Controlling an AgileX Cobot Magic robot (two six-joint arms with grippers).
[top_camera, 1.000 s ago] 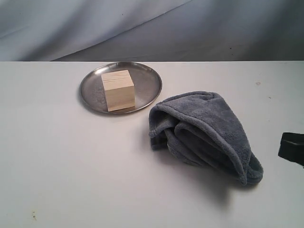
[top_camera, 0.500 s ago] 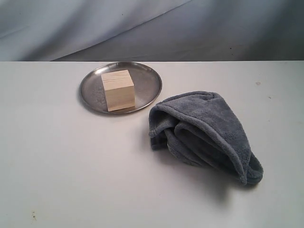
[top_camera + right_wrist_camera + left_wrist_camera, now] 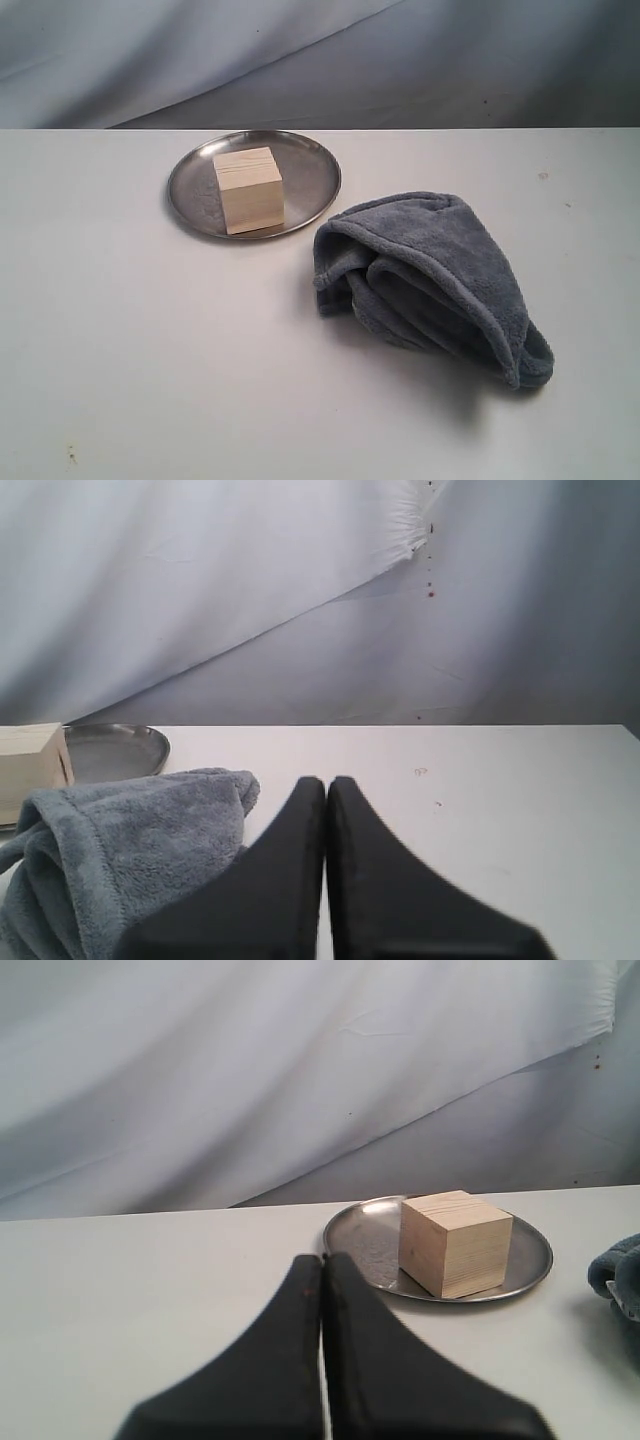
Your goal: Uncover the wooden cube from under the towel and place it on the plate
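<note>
The pale wooden cube stands upright on the round steel plate, uncovered. To the plate's right the grey plush towel lies bunched in a heap on the white table. Neither arm shows in the exterior view. In the left wrist view my left gripper is shut and empty, short of the plate and the cube. In the right wrist view my right gripper is shut with nothing in it, beside the towel; the cube and the plate lie beyond it.
The white table runs wide around the plate and towel. A grey-white cloth backdrop hangs behind the table's far edge.
A black part of the right arm that showed at the right edge of the exterior view one second ago has left the picture. Plate, cube and towel have not moved.
</note>
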